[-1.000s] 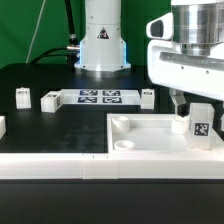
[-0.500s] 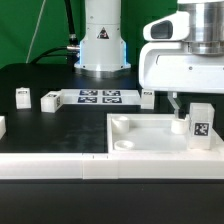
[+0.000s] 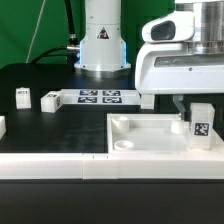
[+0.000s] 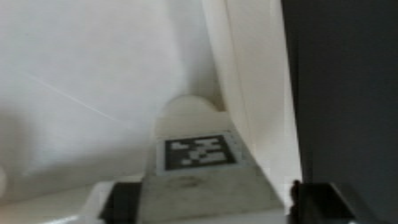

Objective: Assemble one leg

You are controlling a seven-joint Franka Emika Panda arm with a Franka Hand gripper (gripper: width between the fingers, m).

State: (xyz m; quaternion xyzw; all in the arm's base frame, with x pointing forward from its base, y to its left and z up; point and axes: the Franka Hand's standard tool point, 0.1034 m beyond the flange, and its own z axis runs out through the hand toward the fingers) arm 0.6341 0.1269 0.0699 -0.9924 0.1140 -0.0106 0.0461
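The leg (image 3: 201, 124), a small white block with a black-and-white tag facing the camera, stands upright in the corner of the large white recessed panel (image 3: 140, 143) at the exterior view's right. My gripper (image 3: 196, 106) hangs just over it, with one dark finger (image 3: 178, 102) showing beside the leg with a gap between them. In the wrist view the leg (image 4: 199, 160) sits between my two fingers (image 4: 125, 202). The gripper (image 4: 221, 203) is open around the leg's top.
Three more small white legs (image 3: 22, 96) (image 3: 48, 100) (image 3: 146, 97) stand on the black table near the marker board (image 3: 100, 97). The robot base (image 3: 103, 45) is behind it. Another white part (image 3: 2, 125) shows at the left edge.
My gripper has turned while staying in about the same place. The leg has stayed upright in the panel corner.
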